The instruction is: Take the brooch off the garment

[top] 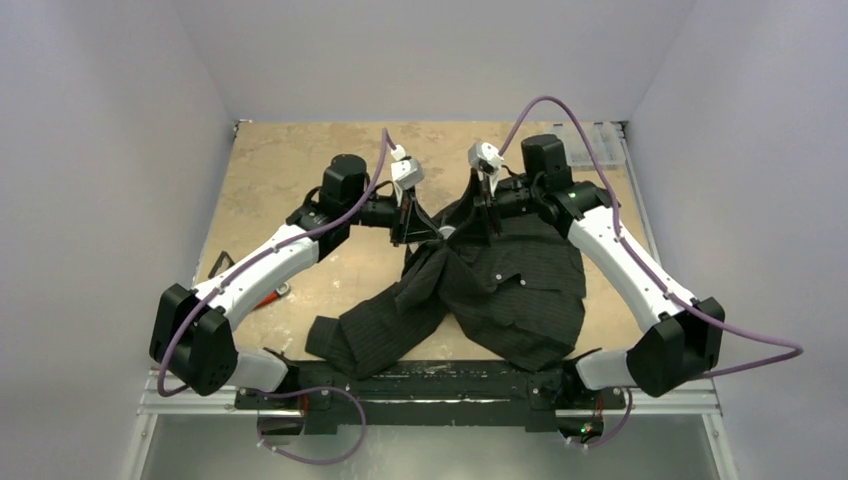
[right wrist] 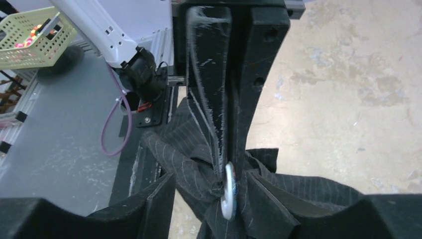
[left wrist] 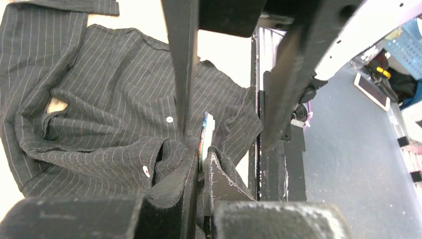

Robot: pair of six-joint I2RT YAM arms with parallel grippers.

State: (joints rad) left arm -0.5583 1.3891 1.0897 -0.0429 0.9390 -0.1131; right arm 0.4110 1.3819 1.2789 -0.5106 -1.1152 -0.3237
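The garment [top: 500,290], a black pinstriped shirt, lies crumpled at the middle of the table; it also shows in the left wrist view [left wrist: 114,89] and the right wrist view [right wrist: 318,191]. Its upper part is bunched and lifted between the two grippers. The brooch [left wrist: 205,137] shows edge-on as a thin pale disc, also in the right wrist view [right wrist: 229,191]. My left gripper [left wrist: 204,149] [top: 415,235] is shut on the brooch with a fold of fabric around it. My right gripper [right wrist: 209,174] [top: 490,225] is open, its fingers standing on either side of the bunched fabric beside the brooch.
The tan table [top: 290,180] is walled on three sides. A clear plastic box [top: 600,140] sits at the back right corner. A small red-handled item [top: 268,297] lies near the left arm. A black rail [top: 420,375] runs along the near edge.
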